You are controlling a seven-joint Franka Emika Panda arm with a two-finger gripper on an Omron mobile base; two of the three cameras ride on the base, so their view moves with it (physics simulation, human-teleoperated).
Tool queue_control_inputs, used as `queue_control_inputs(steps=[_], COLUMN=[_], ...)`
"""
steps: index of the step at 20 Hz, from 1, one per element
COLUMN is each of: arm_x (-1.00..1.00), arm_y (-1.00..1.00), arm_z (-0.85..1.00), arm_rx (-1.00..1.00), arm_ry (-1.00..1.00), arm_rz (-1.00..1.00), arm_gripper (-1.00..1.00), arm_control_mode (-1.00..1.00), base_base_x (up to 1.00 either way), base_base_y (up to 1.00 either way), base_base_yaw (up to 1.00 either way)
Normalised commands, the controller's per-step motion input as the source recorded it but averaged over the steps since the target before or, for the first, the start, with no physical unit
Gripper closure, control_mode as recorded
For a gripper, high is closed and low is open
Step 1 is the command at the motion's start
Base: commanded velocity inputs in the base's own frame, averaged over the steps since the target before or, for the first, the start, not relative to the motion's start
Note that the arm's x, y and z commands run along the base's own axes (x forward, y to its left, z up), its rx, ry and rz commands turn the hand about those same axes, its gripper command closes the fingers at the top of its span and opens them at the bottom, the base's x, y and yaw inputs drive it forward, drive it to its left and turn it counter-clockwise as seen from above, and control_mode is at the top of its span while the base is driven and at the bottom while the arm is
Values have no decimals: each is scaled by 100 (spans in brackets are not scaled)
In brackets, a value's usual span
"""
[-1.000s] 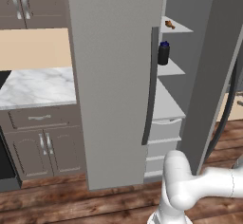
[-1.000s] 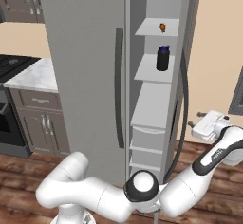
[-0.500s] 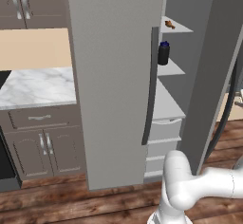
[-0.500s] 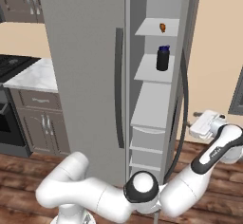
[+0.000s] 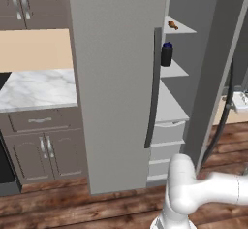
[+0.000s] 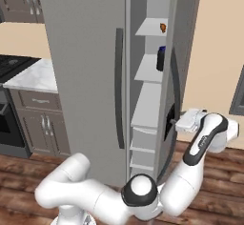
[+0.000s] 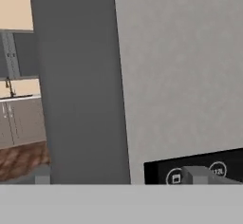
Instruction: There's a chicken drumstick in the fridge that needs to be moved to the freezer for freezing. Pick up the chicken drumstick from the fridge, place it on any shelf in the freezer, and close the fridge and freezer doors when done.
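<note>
On the left, the fridge door (image 5: 116, 77) stands shut, its dark handle (image 5: 152, 92) running down its right edge. Just right of it the freezer (image 5: 177, 106) is open. The drumstick (image 5: 172, 25) lies on the top shelf (image 5: 184, 29), so the transfer looks done. A dark bottle (image 5: 166, 54) stands on the shelf below. Further right, the freezer door (image 5: 218, 68) hangs swung out. The gripper (image 6: 180, 123) is at its outer face, beside the small black panel (image 7: 190, 171), with jaws spread wide and nothing in them.

The step in hand appears to be closing this last door. It should go best as a push, not a grasp:
- Set the fingers flat on the plain grey face, off the panel.
- Press near the free edge by the handle, far from the hinge, where least force is needed.
- Follow the door's arc so the contact does not slide.
- Keep the elbow clear of the closing gap.
- Finish with a firm nudge so it seats flush with the fridge door.
</note>
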Motion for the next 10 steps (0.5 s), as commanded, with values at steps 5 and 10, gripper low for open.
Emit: queue_control_inputs(steps=[5,10], arm_x=[0,0], arm_y=[100,99], arm_z=[-10,-6], arm_rx=[-6,0], arm_ry=[11,5], arm_rz=[0,-12], arm_gripper=[-100,-100], arm_control_mode=[-100,-100], base_base_x=[0,0], base_base_y=[0,0], base_base_yaw=[0,0])
